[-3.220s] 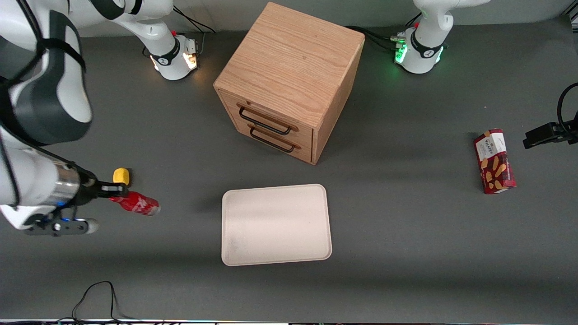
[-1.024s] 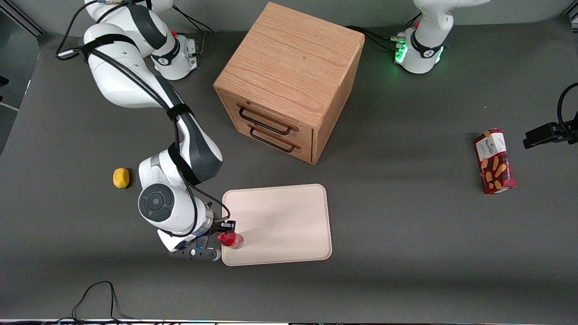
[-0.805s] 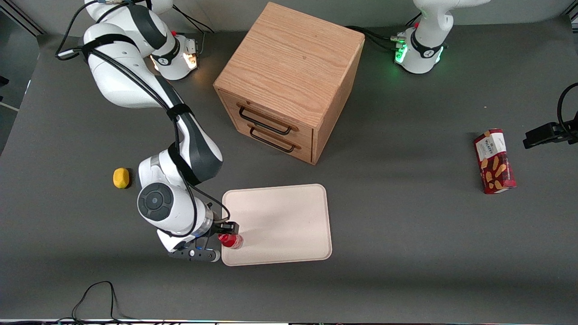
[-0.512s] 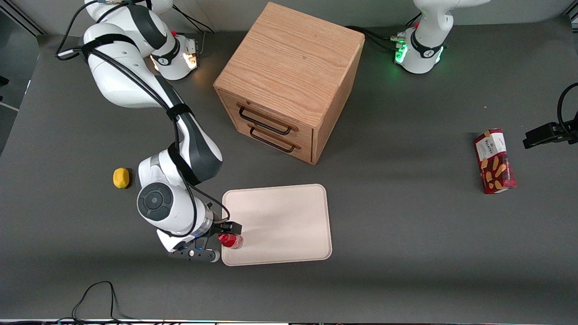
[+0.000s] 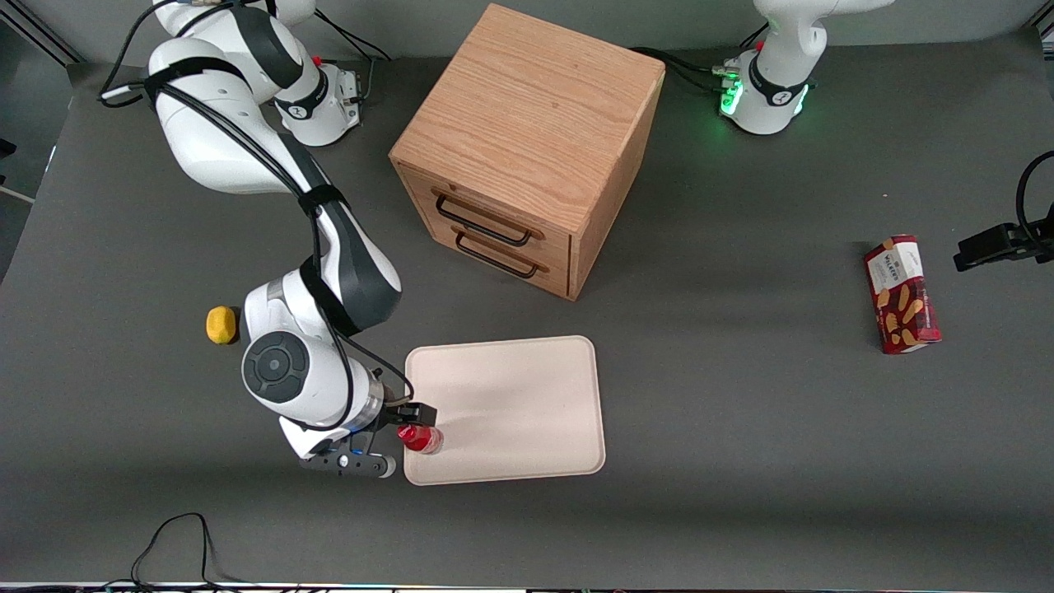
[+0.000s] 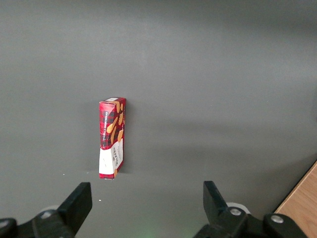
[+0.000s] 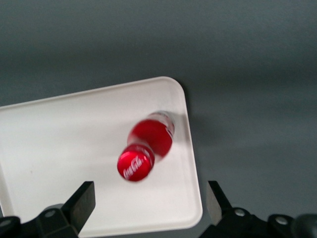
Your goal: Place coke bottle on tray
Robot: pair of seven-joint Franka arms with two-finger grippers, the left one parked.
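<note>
The coke bottle (image 5: 421, 438) stands upright on the cream-pink tray (image 5: 519, 403), in the tray's corner nearest the front camera and toward the working arm's end. My right gripper (image 5: 410, 428) is just above and beside the bottle at that tray edge. In the right wrist view the gripper (image 7: 148, 203) is open, its fingers (image 7: 81, 203) wide apart. The bottle's red cap (image 7: 134, 165) and body (image 7: 151, 136) show apart from them on the tray (image 7: 59, 129). Nothing is between the fingers.
A wooden drawer cabinet (image 5: 527, 140) stands farther from the front camera than the tray. A yellow lemon (image 5: 220, 324) lies beside my arm. A red snack box (image 5: 902, 294) lies toward the parked arm's end, also in the left wrist view (image 6: 112, 137).
The bottle came from beside the lemon, held in my gripper, onto the tray. Over the last second the bottle has stayed put and my arm has drawn slightly away from the tray.
</note>
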